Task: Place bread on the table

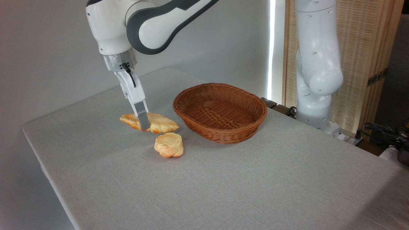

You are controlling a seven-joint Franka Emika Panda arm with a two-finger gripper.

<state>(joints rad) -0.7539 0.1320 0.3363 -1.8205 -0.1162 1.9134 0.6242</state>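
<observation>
My gripper hangs over the table's far left part, fingers opening around the bread across its middle. The loaf lies flat at table level between my jaws, ends sticking out left and right; whether it rests on the cloth I cannot tell. A bun sits just in front, the basket to the right.
</observation>
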